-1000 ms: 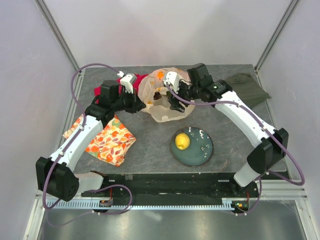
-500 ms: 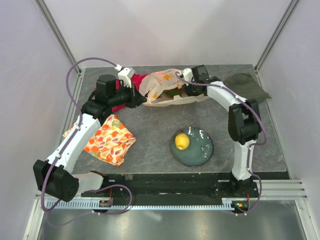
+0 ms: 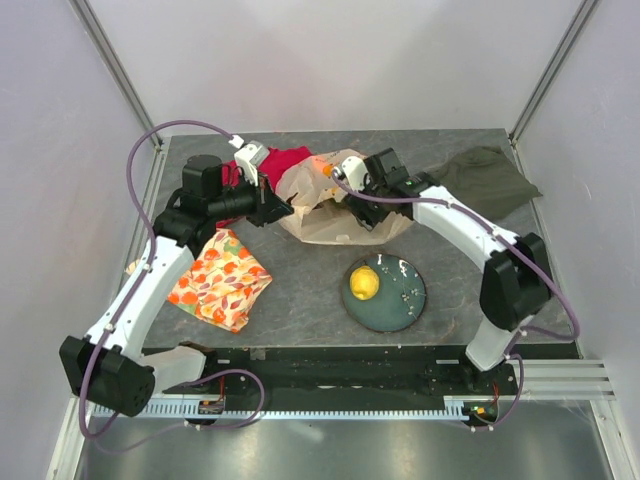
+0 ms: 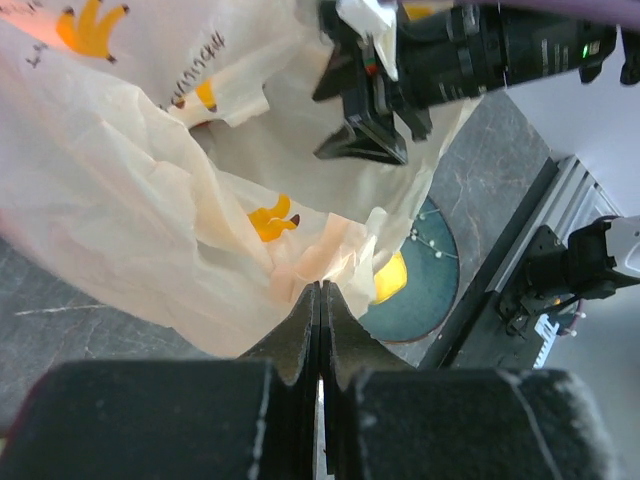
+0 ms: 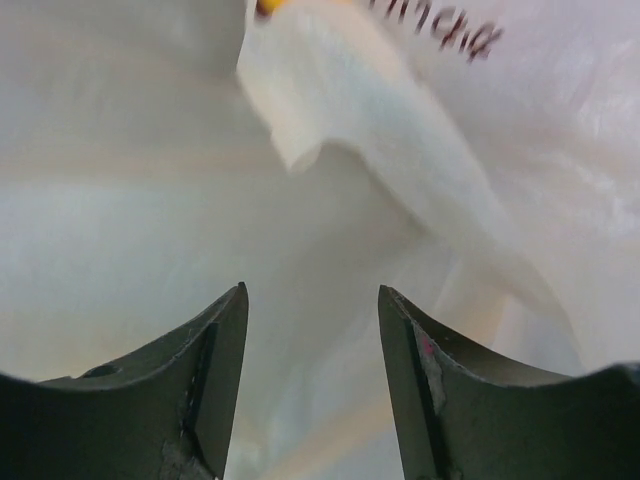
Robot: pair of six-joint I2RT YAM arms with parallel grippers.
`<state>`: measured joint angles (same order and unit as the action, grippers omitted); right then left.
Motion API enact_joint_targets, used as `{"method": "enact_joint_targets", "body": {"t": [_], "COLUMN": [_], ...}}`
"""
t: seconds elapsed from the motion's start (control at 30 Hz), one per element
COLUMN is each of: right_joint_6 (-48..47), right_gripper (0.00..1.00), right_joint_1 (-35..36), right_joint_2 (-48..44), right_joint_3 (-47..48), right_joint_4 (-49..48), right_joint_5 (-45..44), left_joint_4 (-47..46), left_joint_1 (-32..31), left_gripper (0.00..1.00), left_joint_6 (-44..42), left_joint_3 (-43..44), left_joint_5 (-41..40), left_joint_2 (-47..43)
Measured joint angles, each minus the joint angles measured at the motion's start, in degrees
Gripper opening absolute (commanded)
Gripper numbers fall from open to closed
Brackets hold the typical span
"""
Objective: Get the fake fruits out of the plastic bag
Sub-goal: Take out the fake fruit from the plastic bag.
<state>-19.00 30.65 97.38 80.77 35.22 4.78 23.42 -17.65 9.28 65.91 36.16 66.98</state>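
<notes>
One yellow fake fruit (image 3: 363, 284) is lying on the dark plate (image 3: 400, 302) nearest the arm bases, already out of the bag; nothing else is sitting on that plate. To its left, the flowered cloth (image 3: 215, 282) is lying flat on the table (image 3: 310, 300).

Further in, the plastic bag (image 3: 325, 215) is slumping mid-table, with both arms working at it. The left gripper (image 4: 320, 292) is pinching a fold of the bag's rim, fingers clenched on the film and lifting the mouth. The right gripper (image 5: 312, 295) is reaching inside the mouth with fingers spread, only pale film lying between them.

We are seeing no other fake fruits within; the orange patches are looking like print. We are judging the bag thin, soft, slippery and easily torn, so we are favouring the rim or a handle for any hold. We are expecting the fruits to be light, hard and glossy, best taken across the middle.

Farthest back, a red cloth (image 3: 285, 160) and a dark green cloth (image 3: 485, 170) are lying.
</notes>
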Motion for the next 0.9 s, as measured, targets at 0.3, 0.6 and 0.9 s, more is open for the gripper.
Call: {"method": "enact_joint_targets", "body": {"t": [0.3,0.6,0.9], "right_joint_6": [-0.1,-1.4,-4.2], "right_gripper": [0.76,0.8,0.73], "right_joint_1": [-1.2,-3.1,-3.1], "right_joint_2": [14.9,20.1,23.6], "right_joint_3": [13.8,17.7,17.4], "right_joint_4": [-4.0,-5.9,-6.4], "right_joint_5": [-5.0,-9.6,-10.6], "left_joint_4": [-1.2,-2.8,-3.9], "left_joint_1": [0.0,-0.5,-0.5], "left_gripper": [0.02,0.02,0.02], "left_joint_6": [0.0,-0.2,-0.2], "left_joint_3": [0.0,0.9,0.9], "left_joint_5": [-0.7,-1.5,-1.5], "left_joint_2": [2.9,5.0,6.3]}}
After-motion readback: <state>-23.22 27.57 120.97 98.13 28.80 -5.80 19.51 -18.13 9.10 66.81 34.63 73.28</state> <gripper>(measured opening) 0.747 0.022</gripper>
